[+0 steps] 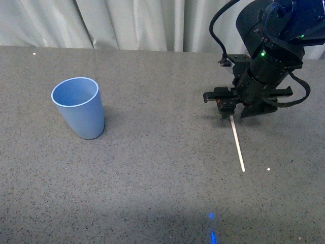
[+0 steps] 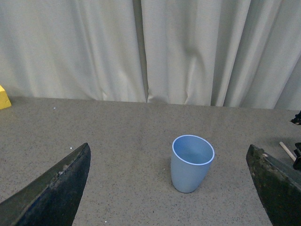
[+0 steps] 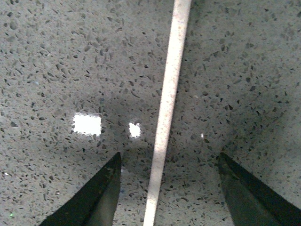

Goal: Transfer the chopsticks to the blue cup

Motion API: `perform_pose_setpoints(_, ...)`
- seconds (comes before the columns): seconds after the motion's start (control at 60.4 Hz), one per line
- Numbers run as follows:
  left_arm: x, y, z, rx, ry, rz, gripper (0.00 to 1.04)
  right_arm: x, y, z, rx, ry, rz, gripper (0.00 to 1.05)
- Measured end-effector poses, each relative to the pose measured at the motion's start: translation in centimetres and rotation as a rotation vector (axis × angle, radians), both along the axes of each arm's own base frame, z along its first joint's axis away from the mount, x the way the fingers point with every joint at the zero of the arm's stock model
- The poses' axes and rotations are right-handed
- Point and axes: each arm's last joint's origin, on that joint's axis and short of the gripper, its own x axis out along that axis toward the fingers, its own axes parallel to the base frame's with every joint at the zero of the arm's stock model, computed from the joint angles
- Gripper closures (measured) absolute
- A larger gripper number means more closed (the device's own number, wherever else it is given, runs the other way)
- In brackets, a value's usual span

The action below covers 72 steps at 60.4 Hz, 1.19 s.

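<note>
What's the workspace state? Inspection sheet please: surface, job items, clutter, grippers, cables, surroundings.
Surface: grey speckled tabletop, glare spots, blue light marks near its front edge.
Job's things: chopstick lying flat, one end under the right gripper; blue cup upright, well to the left, nothing seen inside.
Clutter: yellow block, left wrist view only.
Grippers: right gripper open, straddling the chopstick; left gripper open, holding nothing, facing the blue cup.
Cables: black cable looping along the right arm.
Surroundings: white curtain behind the table.

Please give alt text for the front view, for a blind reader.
The open right gripper straddles the far end of a thin cream-white chopstick lying on the grey speckled table. A light-blue plastic cup stands upright further left.
</note>
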Motion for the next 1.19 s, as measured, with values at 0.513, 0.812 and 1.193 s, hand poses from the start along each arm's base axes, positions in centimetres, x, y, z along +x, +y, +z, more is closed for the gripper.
perform_pose_setpoints(0.513, 0.0, 0.0, 0.0, 0.0, 0.0, 0.0, 0.07, -1.0, -0.3, -0.1, 0.055, -0.06, -0.048, 1.03)
perform_pose_setpoints(0.812, 0.0, 0.0, 0.0, 0.0, 0.0, 0.0, 0.07, -4.2, 2.5, 8.5, 0.334, -0.582, 0.109, 1.03)
perform_pose_setpoints(1.193, 0.0, 0.0, 0.0, 0.0, 0.0, 0.0, 0.07, -6.6, 11.0, 13.4, 0.669, -1.024, 0.491, 1.03)
